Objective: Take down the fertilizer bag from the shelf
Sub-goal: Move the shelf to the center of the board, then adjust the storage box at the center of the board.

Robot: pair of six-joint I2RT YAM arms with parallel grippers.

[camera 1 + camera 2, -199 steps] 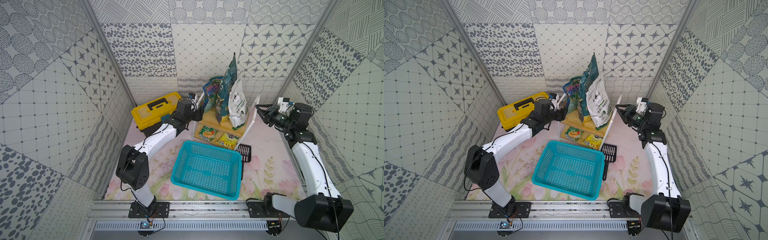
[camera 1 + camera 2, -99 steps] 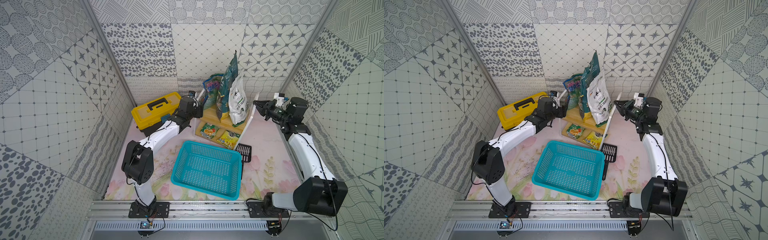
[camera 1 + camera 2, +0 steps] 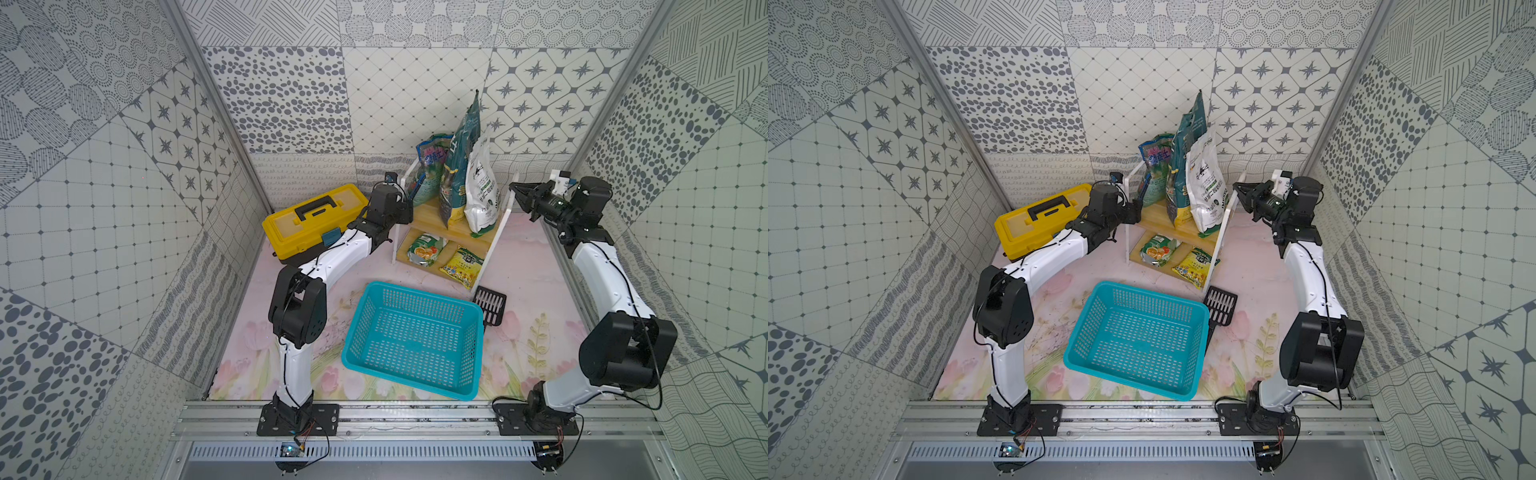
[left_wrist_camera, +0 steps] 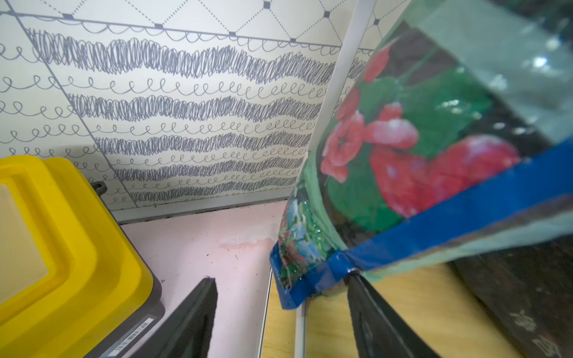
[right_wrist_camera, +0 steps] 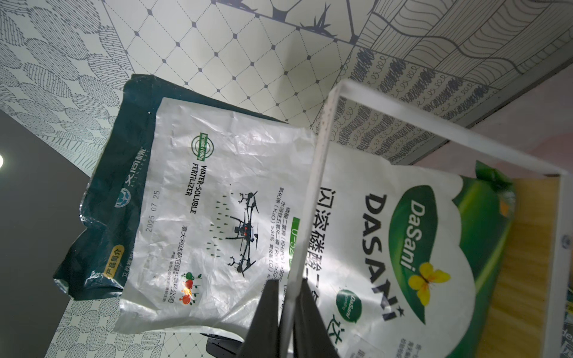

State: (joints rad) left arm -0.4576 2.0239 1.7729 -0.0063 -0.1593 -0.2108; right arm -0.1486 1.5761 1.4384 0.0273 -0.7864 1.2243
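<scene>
White fertilizer bag (image 3: 481, 189): upright on the shelf (image 3: 432, 221), right end of its top board, untouched. Right gripper (image 5: 286, 286) clamped on the shelf's right panel. Left gripper (image 4: 281, 277) spread wide astride the left panel, holding nothing. Risk: a tug tips the shelf, toppling every bag.

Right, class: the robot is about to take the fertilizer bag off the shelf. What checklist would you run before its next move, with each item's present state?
1. Right gripper clamped on the shelf's white side panel: ok.
2. Left gripper open: ok.
3. Left gripper lined up with the white fertilizer bag: not ok; it is at the flower-printed bag, at the shelf's opposite end.
4. The fertilizer bag upright on the top board: ok.
5. Dark green bag self-supporting without its white neighbour: cannot tell.
</scene>
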